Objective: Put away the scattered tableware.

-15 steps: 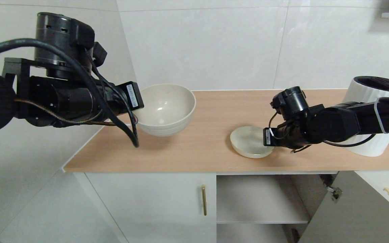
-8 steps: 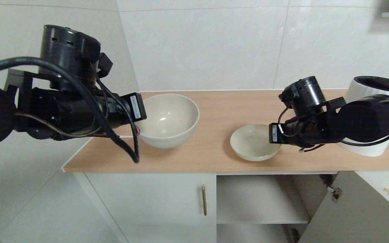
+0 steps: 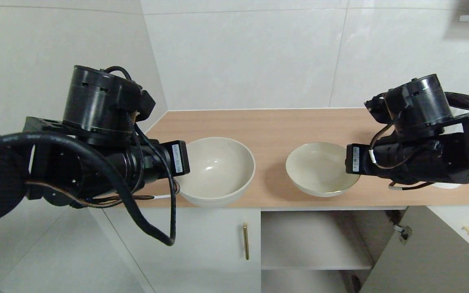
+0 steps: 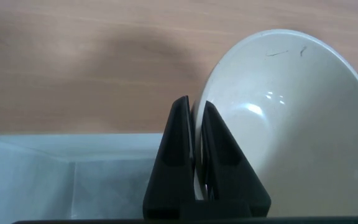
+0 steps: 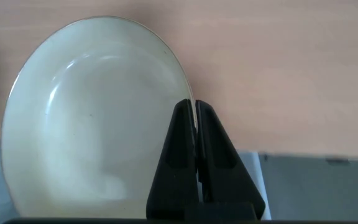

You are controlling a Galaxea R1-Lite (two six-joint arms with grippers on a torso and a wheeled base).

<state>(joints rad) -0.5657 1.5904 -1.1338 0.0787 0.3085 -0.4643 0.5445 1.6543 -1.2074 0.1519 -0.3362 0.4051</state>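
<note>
Head view: the larger bowl [image 3: 218, 171] is gripped at its rim by the left gripper [image 3: 184, 162] and the smaller bowl [image 3: 320, 169] by the right gripper [image 3: 350, 159]. Both are held above the countertop, near its front edge.

Left wrist view: the fingers [image 4: 180, 124] are clamped narrowly across the larger bowl's wall.

Right wrist view: the smaller bowl's rim is pinched likewise.

Pick-up is judged done; neither bowl has been stowed yet.

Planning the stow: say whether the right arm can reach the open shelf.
Likely yes: right end effector holds the shallow bowl near the counter edge; the door below stands open before the shelf.
</note>
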